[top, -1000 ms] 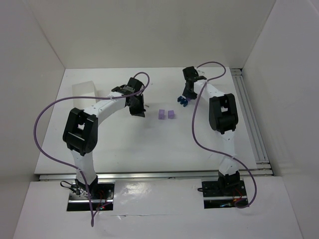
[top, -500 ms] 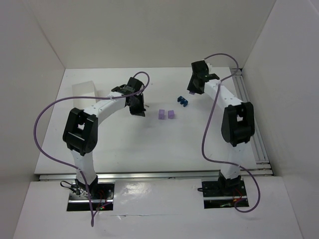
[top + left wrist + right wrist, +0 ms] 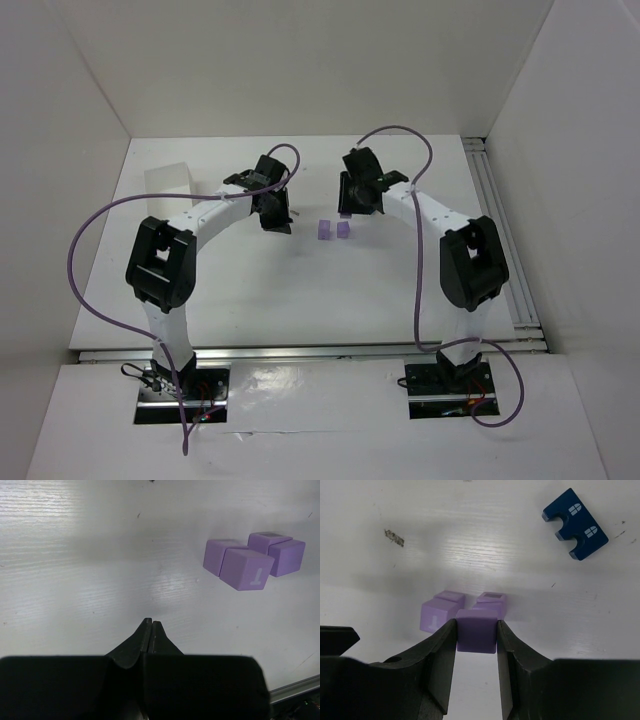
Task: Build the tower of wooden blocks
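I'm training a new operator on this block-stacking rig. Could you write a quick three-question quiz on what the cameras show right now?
1. True or false: the left gripper is open.
2. What does the right gripper hold? A nothing; B a purple block; C a screw.
3. Fill in: the dark blue piece has ___ notches along one edge.

Key: 1 false, its jaws are shut together and empty; 2 B; 3 two.

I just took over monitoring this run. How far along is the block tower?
Under way: the light purple blocks stand side by side on the table in two stacks, each two high. In hand: the right pincer grips one purple block. Remaining: stacking it and the dark blue piece; left pincer is shut, empty.
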You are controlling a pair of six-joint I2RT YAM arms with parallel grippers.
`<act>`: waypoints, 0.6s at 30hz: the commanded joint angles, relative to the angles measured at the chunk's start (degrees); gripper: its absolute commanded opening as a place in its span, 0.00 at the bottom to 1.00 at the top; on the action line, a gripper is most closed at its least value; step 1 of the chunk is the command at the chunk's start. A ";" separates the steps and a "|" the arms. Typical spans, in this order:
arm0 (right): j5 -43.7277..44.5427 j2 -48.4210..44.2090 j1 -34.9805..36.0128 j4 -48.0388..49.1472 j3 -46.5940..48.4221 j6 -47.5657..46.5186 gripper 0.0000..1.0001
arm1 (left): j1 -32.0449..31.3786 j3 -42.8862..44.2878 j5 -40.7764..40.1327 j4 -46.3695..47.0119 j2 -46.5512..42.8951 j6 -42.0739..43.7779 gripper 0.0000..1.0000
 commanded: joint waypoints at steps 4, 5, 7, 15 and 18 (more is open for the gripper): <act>0.66 0.59 0.88 1.05 -1.08 -1.72 0.32 | 0.39 0.54 -0.32 -0.10 -3.15 0.57 0.02; 1.27 1.12 1.58 1.05 -1.08 -1.72 0.32 | 0.39 0.55 -0.32 -0.10 -3.15 0.57 0.02; 2.06 1.73 1.58 0.35 -1.08 -1.72 0.32 | 0.39 0.55 -0.32 -0.10 -3.15 0.57 0.02; 1.54 2.27 2.11 0.87 -1.69 -2.25 0.32 | 0.39 0.55 -0.32 -0.62 -2.63 0.57 0.02; 1.54 2.79 2.64 0.87 -1.69 -2.25 0.32 | 0.39 0.55 -0.32 -0.62 -2.62 0.57 0.02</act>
